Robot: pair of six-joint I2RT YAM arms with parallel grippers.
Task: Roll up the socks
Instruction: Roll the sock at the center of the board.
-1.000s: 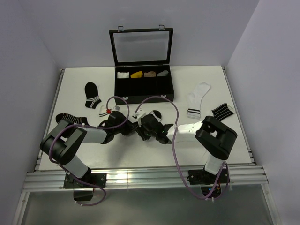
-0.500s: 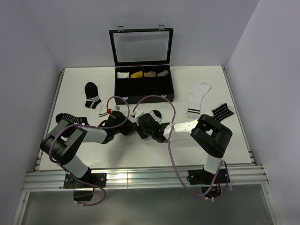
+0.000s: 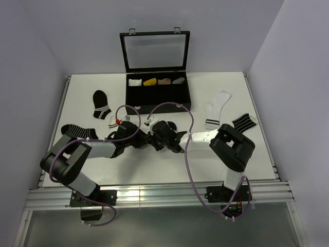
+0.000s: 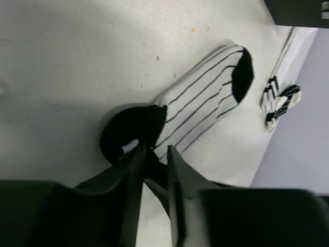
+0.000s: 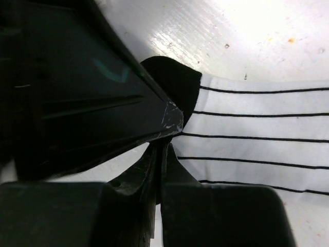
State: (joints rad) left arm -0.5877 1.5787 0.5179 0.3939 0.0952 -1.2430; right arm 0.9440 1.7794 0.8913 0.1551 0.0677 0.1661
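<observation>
White cloth with thin black lines, the striped sock [image 4: 205, 103] lies flat on the table [image 3: 103, 87] in front of the case [image 3: 158, 107], on the side toward the arms. Its long axis runs slantwise. The black toe points toward the case and the black cuff end lies farther from it, where both claws meet.

The right claw [image 5: 163, 146] is closed tight, its tips at the sock's edge where black meets white. Whether cloth is caught between them I cannot tell. The left claw [image 4: 155, 150] stands a crack open against the black cuff, holding nothing that shows.

From either claw the sock stretches away toward the case, so a roll would, I judge, have to travel from cuff to toe along that line. Neither arm is clearly nearer, since they share one end. The plain sock [image 3: 217, 105] lies off the case's right front corner, well apart from both claws and not yet rolled.
</observation>
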